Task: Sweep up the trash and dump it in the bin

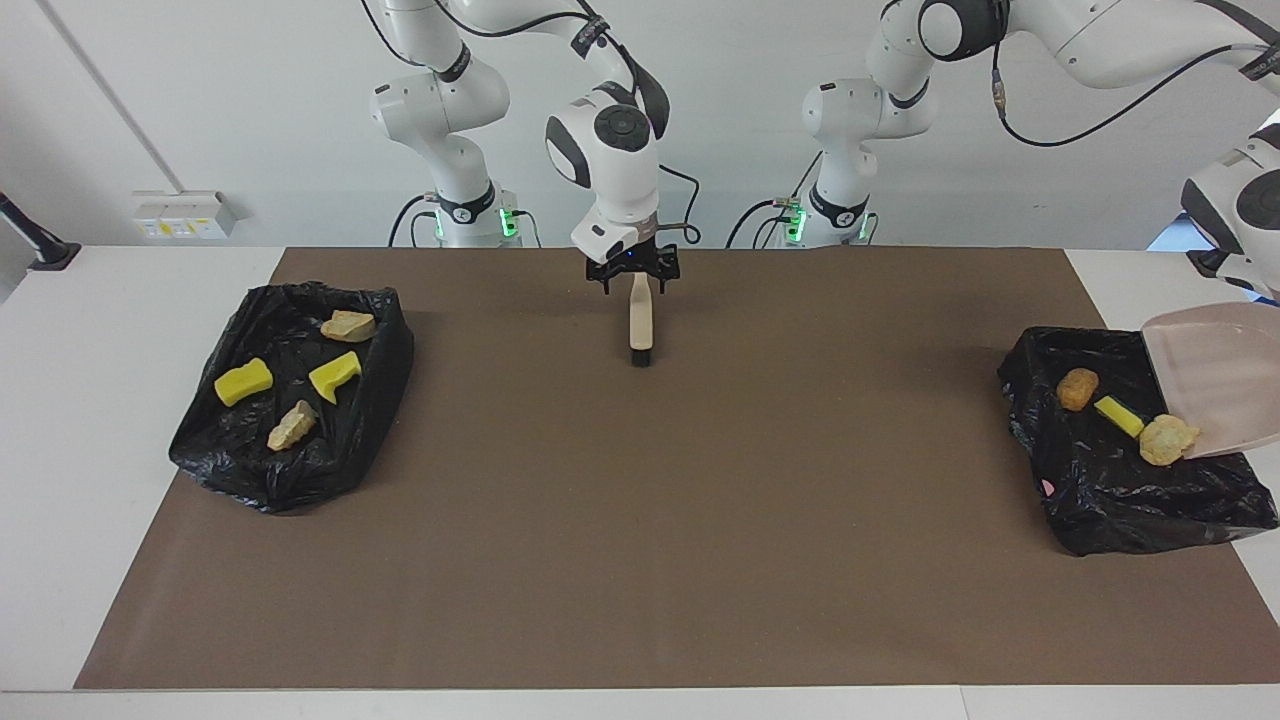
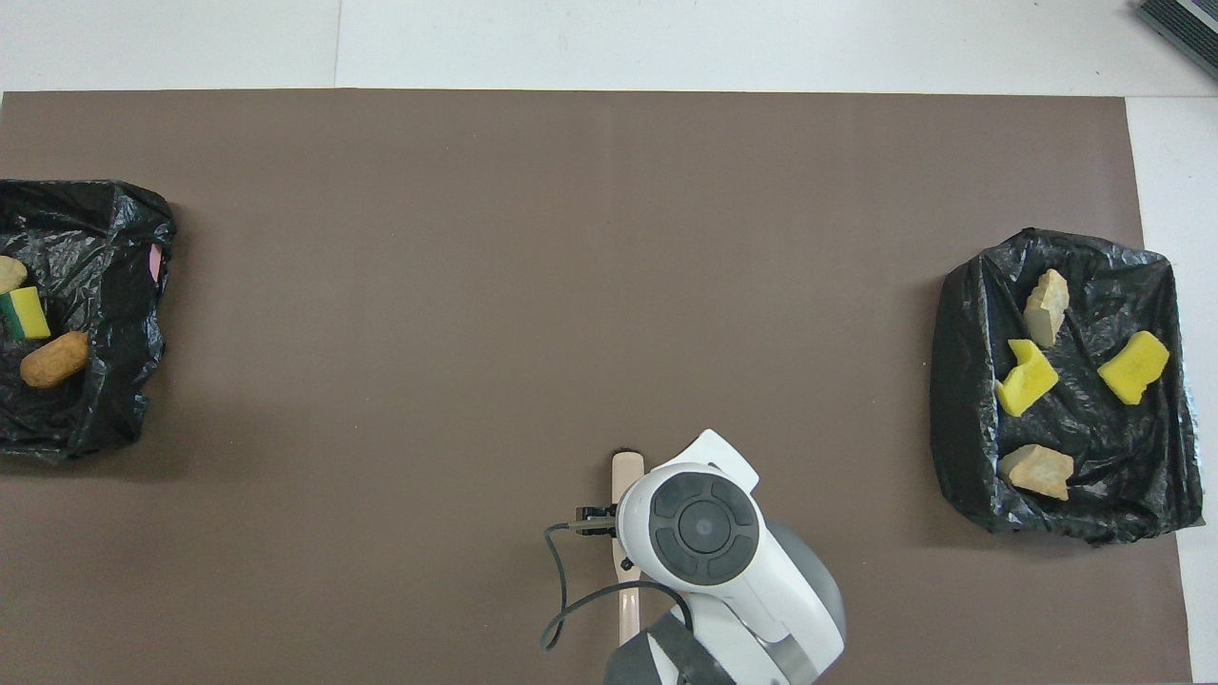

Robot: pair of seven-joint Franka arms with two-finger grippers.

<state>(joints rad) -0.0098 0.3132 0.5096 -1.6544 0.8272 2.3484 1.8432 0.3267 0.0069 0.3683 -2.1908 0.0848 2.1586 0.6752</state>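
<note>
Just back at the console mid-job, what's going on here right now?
The left arm holds the dustpan tipped over the bin at its end; an orange-brown lump, a green-backed sponge and a pale chunk lie in it, the chunk at the pan's lip. The right hand hangs open over the brush, which lies on the mat. The other bin holds four scraps.

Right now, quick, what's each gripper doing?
Left gripper: out of frame, evidently shut on the tilted dustpan over the bin.
Right gripper: open, over the brush handle, not gripping it.
</note>
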